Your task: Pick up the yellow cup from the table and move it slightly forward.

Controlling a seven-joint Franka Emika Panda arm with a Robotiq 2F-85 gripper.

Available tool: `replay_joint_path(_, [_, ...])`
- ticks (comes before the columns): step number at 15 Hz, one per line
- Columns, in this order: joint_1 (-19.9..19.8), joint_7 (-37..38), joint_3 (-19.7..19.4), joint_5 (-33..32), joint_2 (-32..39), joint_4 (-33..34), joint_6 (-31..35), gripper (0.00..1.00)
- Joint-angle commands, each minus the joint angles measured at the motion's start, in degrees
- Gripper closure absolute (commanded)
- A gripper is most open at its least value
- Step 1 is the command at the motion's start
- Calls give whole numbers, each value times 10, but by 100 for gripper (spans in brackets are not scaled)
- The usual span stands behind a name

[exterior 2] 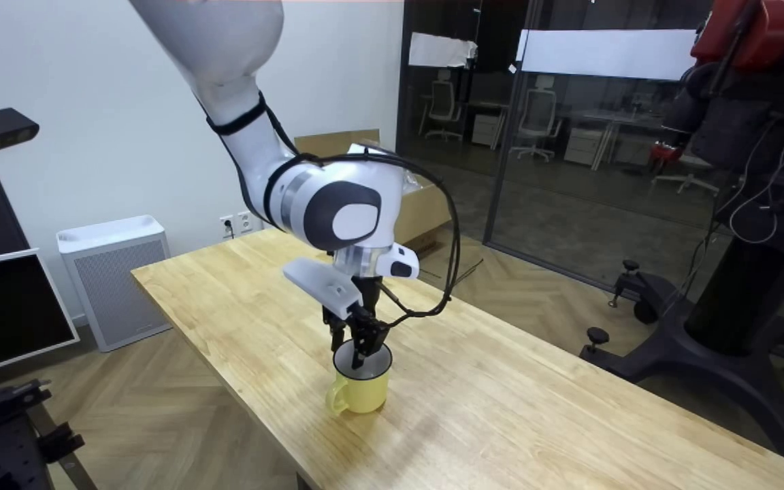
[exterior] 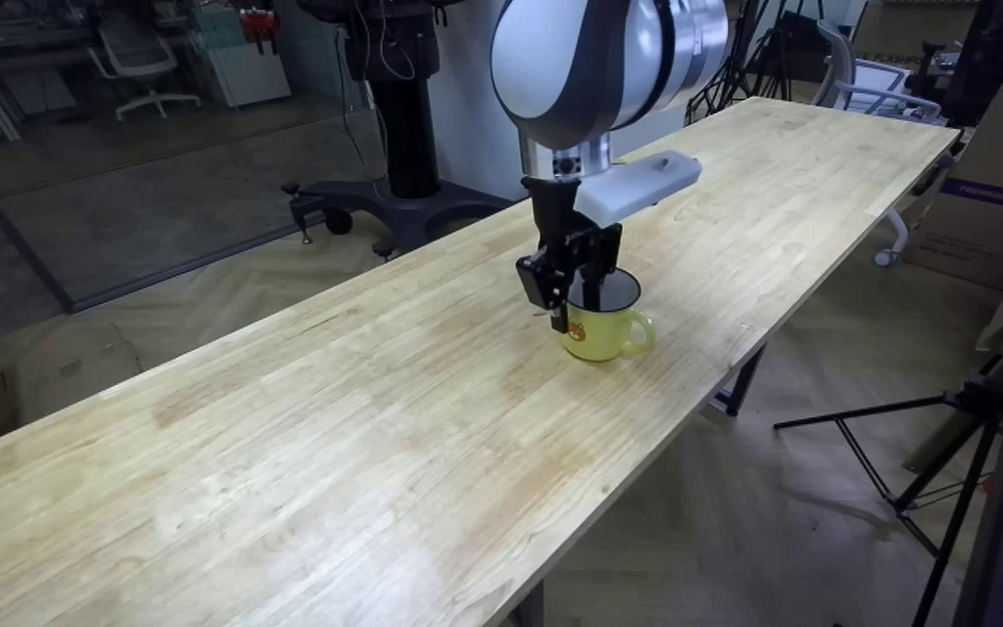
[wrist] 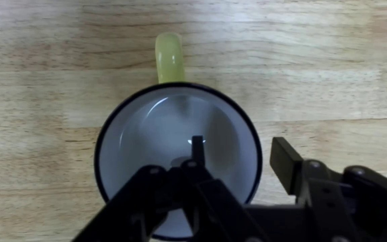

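Note:
The yellow cup (exterior: 604, 338) stands upright on the light wooden table (exterior: 319, 435). It has a dark rim, a pale inside, a small bear print and one side handle. It also shows in an exterior view (exterior 2: 367, 395) and from above in the wrist view (wrist: 166, 121), with its handle toward the top. My gripper (exterior: 576, 311) is open and straddles the cup's wall. In the wrist view, the gripper (wrist: 239, 151) has one finger inside the cup and one outside, with gaps between both fingers and the wall. The gripper's body hides part of the cup's lower rim there.
The long table runs on both sides of the cup, and its edge lies near the handle side. A tripod (exterior: 972, 418) and cardboard boxes (exterior: 989, 174) stand on the floor beside it. A dark wheeled stand (exterior 2: 719, 320) is on the opposite side. A cable (exterior 2: 453, 252) loops from the arm.

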Motion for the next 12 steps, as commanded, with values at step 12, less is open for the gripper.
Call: replay_joint_path(12, [0, 0, -2, -2, 3, 31, -66, 89])
